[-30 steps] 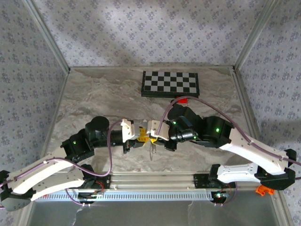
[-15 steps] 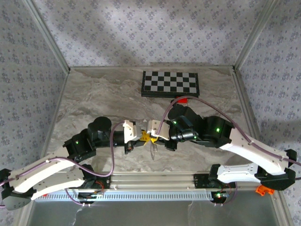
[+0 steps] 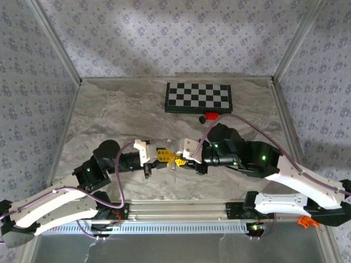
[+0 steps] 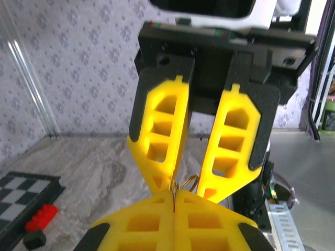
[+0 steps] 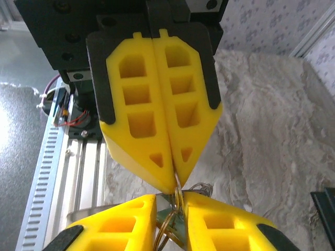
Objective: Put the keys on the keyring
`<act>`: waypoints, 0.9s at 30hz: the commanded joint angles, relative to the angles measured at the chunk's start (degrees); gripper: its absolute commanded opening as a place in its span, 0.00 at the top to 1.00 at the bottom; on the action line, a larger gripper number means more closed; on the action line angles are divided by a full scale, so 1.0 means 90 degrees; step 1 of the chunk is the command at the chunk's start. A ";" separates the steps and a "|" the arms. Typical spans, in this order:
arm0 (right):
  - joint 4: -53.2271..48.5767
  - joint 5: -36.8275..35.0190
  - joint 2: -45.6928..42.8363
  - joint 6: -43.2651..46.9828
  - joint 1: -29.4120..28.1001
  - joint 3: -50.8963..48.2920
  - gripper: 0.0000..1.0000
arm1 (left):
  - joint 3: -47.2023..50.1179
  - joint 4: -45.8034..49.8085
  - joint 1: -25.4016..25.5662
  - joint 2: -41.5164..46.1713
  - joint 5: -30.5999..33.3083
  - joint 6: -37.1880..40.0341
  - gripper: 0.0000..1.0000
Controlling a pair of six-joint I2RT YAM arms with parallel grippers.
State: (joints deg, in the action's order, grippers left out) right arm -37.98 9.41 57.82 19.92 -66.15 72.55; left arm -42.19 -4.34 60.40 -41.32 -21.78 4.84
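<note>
My two grippers meet tip to tip above the marble table's near middle. The left gripper (image 3: 166, 157) (image 4: 174, 194) is shut on a thin tan wire loop of the keyring (image 4: 189, 181) (image 5: 178, 200). Facing it, the right gripper (image 3: 177, 159) (image 5: 171, 210) has its yellow fingers (image 5: 230, 226) closed to a narrow gap. In that gap sit the ring's loops and the greenish head of the key (image 5: 168, 217). In the top view a thin silvery blade (image 3: 173, 166) hangs just below the fingertips. How the key sits on the ring is hidden by the fingers.
A checkerboard (image 3: 198, 97) lies at the back of the table, with a small red block (image 3: 211, 115) and a black block (image 3: 202, 118) at its front edge. An aluminium rail (image 3: 181, 209) runs along the near edge. Patterned walls enclose the sides.
The right arm has drawn back to the right, uncovering the red and black blocks. The left arm has risen a little. The hanging key sits higher and closer under the fingertips.
</note>
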 commanded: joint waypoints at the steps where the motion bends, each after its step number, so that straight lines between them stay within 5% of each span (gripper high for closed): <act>1: 0.0731 -0.0074 -0.0224 -0.0167 -0.0040 -0.0180 0.77 | -0.0031 -0.0943 0.0007 0.0139 -0.0318 -0.0170 1.00; 15: 0.1726 0.0144 -0.0766 -0.0231 -0.0020 -0.0844 0.86 | 0.0255 -0.1974 0.0007 0.0087 -0.0695 -0.0595 1.00; 23: 0.1919 0.0229 -0.0863 -0.0251 -0.0023 -0.0972 0.77 | 0.0235 -0.1858 0.0007 0.0092 -0.0646 -0.0555 1.00; 27: 0.2056 0.0205 -0.0985 -0.0232 -0.0011 -0.1077 0.81 | 0.0206 -0.1830 0.0007 0.0080 -0.0652 -0.0559 1.00</act>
State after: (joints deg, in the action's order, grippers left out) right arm -22.06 11.40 50.37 18.26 -66.30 63.44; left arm -39.57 -17.43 60.40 -40.99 -25.98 0.34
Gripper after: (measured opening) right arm 0.204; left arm 0.052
